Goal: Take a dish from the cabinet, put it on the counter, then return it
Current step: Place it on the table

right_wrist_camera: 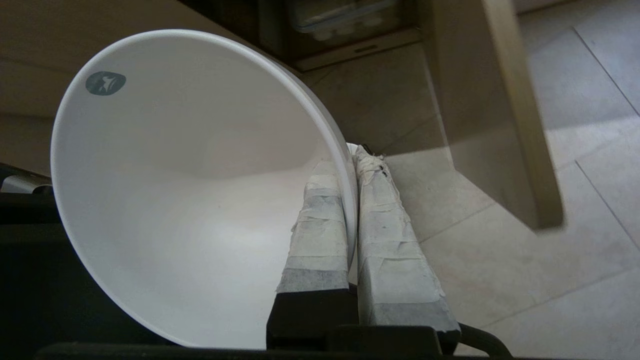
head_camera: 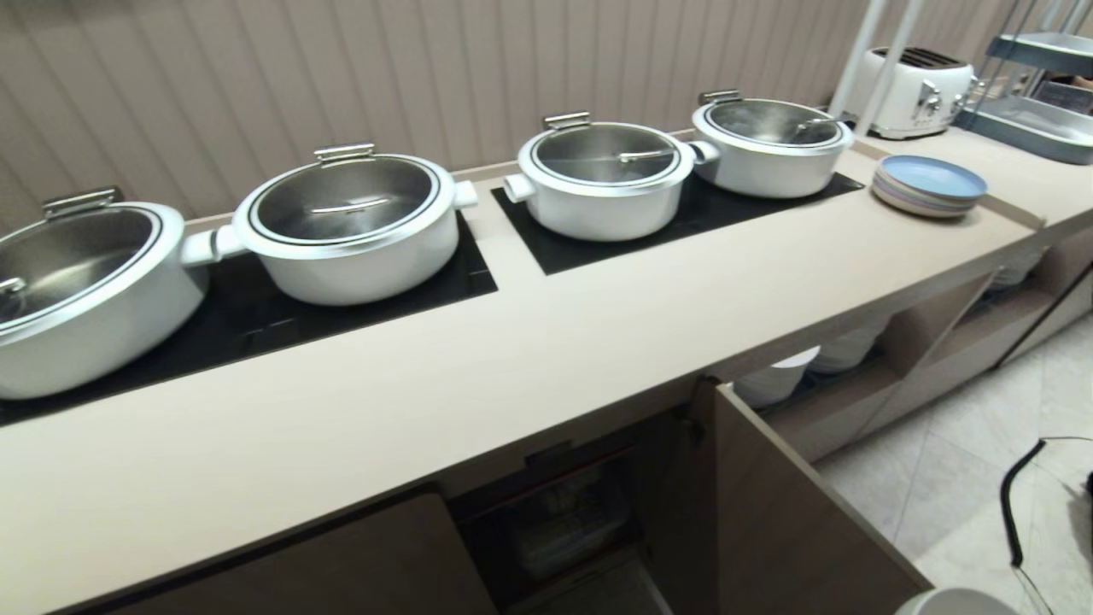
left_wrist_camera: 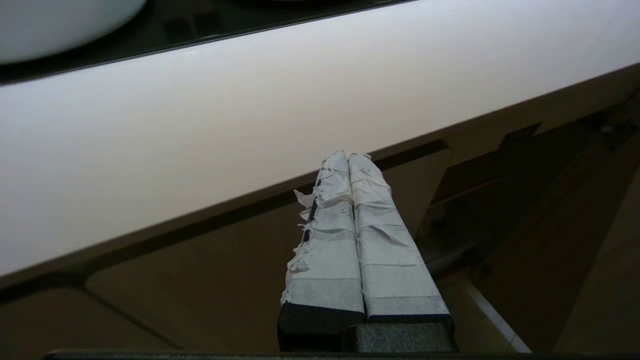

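The dish [right_wrist_camera: 190, 200] is a plain white bowl with a small grey mark inside its rim. My right gripper [right_wrist_camera: 352, 155] is shut on its rim, one finger inside and one outside, holding it above the tiled floor beside the open cabinet door [right_wrist_camera: 500, 100]. In the head view only the dish's edge [head_camera: 956, 600] shows, at the bottom right, below the counter [head_camera: 598, 342]. The cabinet [head_camera: 564, 512] stands open under the counter, its door [head_camera: 786, 512] swung out. My left gripper [left_wrist_camera: 348, 157] is shut and empty, parked just below the counter's front edge [left_wrist_camera: 200, 125].
Several white lidded pots [head_camera: 350, 226] sit on black cooktop panels along the counter's back. A stack of plates [head_camera: 929, 184] and a toaster [head_camera: 914, 90] stand far right. White bowls [head_camera: 803, 363] fill an open shelf. A black cable [head_camera: 1012, 504] lies on the floor.
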Robot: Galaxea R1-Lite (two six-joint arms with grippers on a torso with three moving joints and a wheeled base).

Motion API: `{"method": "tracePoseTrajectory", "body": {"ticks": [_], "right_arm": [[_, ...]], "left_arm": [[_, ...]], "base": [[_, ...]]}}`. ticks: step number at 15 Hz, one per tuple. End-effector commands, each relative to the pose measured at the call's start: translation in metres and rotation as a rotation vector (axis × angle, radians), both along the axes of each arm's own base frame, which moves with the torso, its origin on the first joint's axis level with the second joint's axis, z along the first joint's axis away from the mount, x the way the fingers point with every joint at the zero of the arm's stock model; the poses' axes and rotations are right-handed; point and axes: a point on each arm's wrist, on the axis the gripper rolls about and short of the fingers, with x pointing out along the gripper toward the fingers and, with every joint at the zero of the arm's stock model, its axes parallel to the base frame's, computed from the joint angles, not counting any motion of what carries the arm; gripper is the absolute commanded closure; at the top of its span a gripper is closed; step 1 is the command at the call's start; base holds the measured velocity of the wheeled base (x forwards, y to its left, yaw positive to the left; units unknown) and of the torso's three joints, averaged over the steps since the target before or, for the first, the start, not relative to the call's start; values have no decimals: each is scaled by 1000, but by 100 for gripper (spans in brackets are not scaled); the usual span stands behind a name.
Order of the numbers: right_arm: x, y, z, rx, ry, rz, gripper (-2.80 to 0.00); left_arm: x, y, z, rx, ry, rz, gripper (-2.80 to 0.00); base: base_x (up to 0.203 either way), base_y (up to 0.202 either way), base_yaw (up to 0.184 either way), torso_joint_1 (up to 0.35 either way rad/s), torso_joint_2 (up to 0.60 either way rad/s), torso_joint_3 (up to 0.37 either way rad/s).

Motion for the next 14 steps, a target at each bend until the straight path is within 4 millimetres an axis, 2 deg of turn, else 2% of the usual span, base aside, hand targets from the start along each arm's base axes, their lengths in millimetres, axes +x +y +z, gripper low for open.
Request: {"method": "tracePoseTrajectory", "body": {"ticks": [1, 11, 14], "right_arm": [[0, 0, -1, 2, 4, 1, 0], [-1, 0, -4, 2, 18, 3, 0], [-1, 0, -4, 7, 21, -3, 0]], "left_arm": [[0, 0, 0, 0, -1, 0, 0], [0, 0, 0, 0, 0, 0, 0], [0, 0, 0, 0, 0, 1, 0]], "base": [[-1, -9, 169, 2, 2, -2], [1, -10, 169, 2, 3, 3], [0, -2, 55, 3, 0, 0]]}}
